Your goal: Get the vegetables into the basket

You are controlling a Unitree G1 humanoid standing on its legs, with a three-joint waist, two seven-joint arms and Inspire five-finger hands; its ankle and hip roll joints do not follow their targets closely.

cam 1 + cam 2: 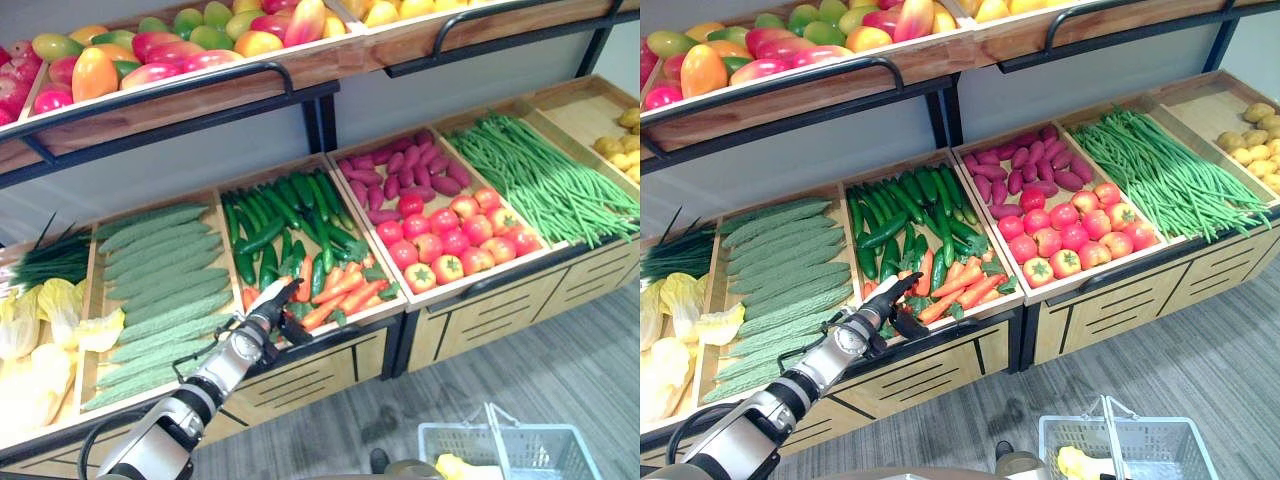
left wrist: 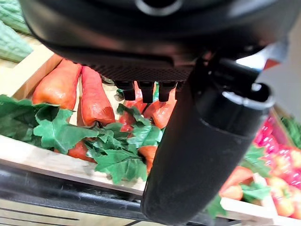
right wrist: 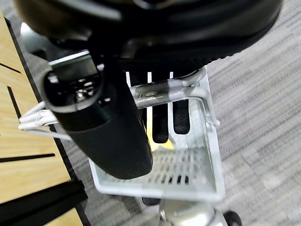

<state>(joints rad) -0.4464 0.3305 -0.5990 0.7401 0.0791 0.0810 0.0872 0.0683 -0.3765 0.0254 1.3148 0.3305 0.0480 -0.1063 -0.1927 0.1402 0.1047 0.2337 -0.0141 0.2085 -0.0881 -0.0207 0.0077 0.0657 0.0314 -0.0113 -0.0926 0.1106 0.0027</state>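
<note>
Orange carrots with green leaves lie at the front of a wooden bin, behind them dark cucumbers. My left hand reaches over the bin's front edge, fingers straight and thumb spread, just short of the carrots; it holds nothing. A pale wire basket hangs low at the right above the floor, with a yellow item inside. My right hand has its fingers curled round the basket's handle.
Bumpy green gourds fill the bin to the left, with cabbage beyond. To the right lie tomatoes, purple sweet potatoes, green beans and potatoes. An upper shelf of mangoes overhangs.
</note>
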